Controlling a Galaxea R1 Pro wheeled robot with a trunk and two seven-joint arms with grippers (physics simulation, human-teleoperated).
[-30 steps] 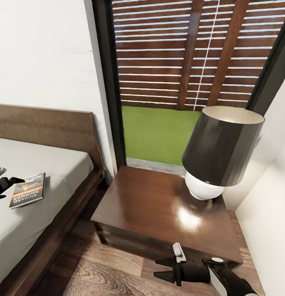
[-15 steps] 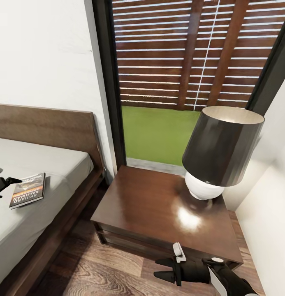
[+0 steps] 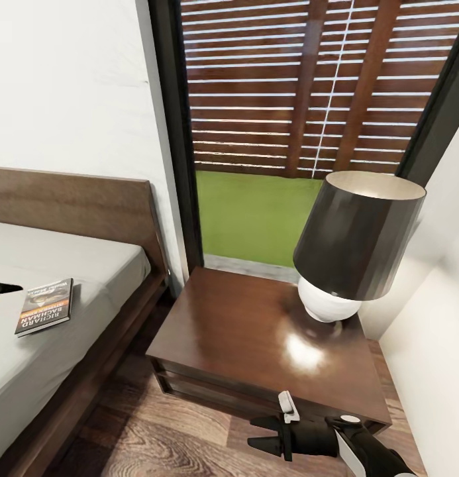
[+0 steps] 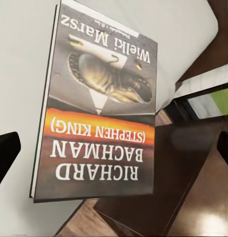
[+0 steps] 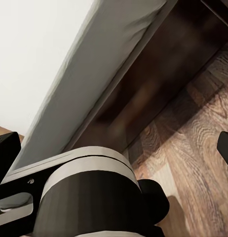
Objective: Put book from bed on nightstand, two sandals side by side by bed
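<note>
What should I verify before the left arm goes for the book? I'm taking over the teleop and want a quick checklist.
1. Book lies flat on the bed, near its edge: ok.
2. Left gripper open, fingertips apart on either side of the book in the left wrist view: ok.
3. Left gripper touching the book: not ok, a gap shows in the head view.
4. Nightstand top has bare space in front of the lamp: ok.
5. Right gripper open, low in front of the nightstand, away from the book: ok.
6. Sandals' whereabouts: cannot tell.
</note>
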